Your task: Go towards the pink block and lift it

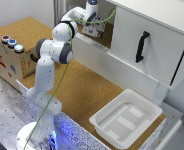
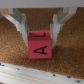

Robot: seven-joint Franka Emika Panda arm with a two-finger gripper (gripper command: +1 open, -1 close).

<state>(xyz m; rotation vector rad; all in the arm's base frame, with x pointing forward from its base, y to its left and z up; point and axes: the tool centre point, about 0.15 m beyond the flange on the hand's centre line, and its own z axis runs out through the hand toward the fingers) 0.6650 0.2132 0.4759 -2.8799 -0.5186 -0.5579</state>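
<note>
The approach looks done: in the wrist view the hand (image 2: 38,31) straddles the pink block (image 2: 40,45), a finger (image 2: 20,24) on each side of it. The block, with dark lettering on its face, appears to sit on the cork shelf (image 2: 70,52). The fingers are clenched on it. Lifting is still to be done
</note>
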